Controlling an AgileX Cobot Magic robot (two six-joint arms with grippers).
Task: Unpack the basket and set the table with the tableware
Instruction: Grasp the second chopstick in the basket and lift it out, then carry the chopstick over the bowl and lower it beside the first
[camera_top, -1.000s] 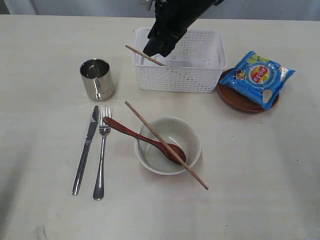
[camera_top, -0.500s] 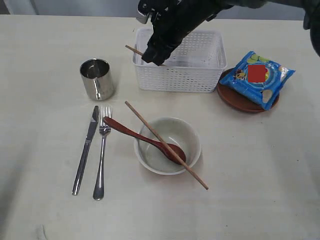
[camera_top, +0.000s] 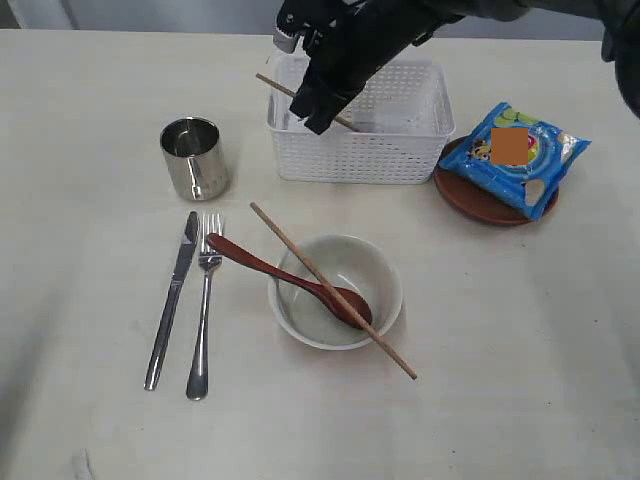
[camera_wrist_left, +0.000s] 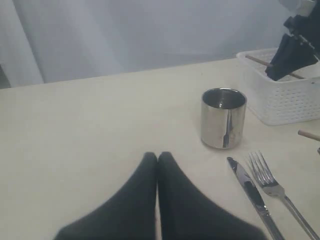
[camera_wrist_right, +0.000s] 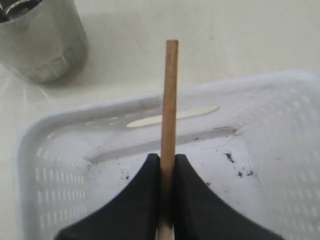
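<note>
My right gripper (camera_top: 322, 115) (camera_wrist_right: 167, 159) is shut on a wooden chopstick (camera_top: 280, 86) (camera_wrist_right: 170, 95) over the left end of the white basket (camera_top: 360, 150) (camera_wrist_right: 60, 150). A second chopstick (camera_top: 330, 288) lies across the off-white bowl (camera_top: 385, 270), beside the reddish-brown spoon (camera_top: 270, 268). The steel knife (camera_top: 172, 300) (camera_wrist_left: 250, 187), fork (camera_top: 204, 310) (camera_wrist_left: 272, 185) and cup (camera_top: 194, 158) (camera_wrist_left: 223, 118) stand on the table (camera_top: 80, 250). The brown plate (camera_top: 460, 195) lies under a blue chips bag (camera_top: 525, 155). My left gripper (camera_wrist_left: 157, 157) is shut and empty, high over bare table near the cup.
The basket's floor shows only dark specks around the held chopstick in the right wrist view. A pale curtain (camera_wrist_left: 125, 35) hangs behind the table's far edge.
My right gripper has shut on the chopstick in the basket; its outer end now points higher past the basket's left rim. All else is unmoved.
</note>
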